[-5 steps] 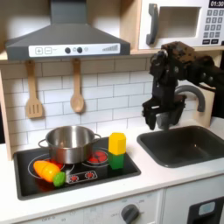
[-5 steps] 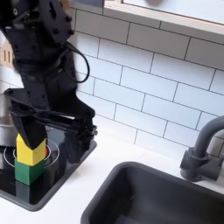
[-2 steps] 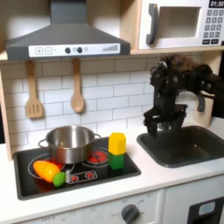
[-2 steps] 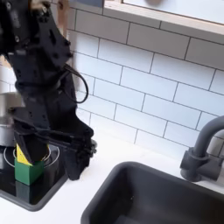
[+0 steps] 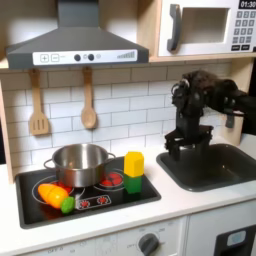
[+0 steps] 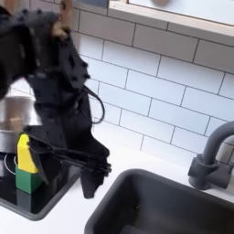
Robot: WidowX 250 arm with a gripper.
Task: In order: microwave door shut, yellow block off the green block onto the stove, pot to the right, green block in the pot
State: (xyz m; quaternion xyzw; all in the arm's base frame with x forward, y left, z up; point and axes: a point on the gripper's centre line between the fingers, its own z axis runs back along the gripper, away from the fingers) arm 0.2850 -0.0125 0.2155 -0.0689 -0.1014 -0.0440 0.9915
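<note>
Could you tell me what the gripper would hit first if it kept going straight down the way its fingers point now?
Probably the white counter at the sink rim: the gripper points down there, right of the stove. Depth is unclear, so it might enter the basin instead.

We see open counter [image 5: 155, 195] between the arm and the stacked yellow block [image 5: 134, 163] on the green block [image 5: 133, 183], with the pot [image 5: 78, 163] crowding behind them
</note>
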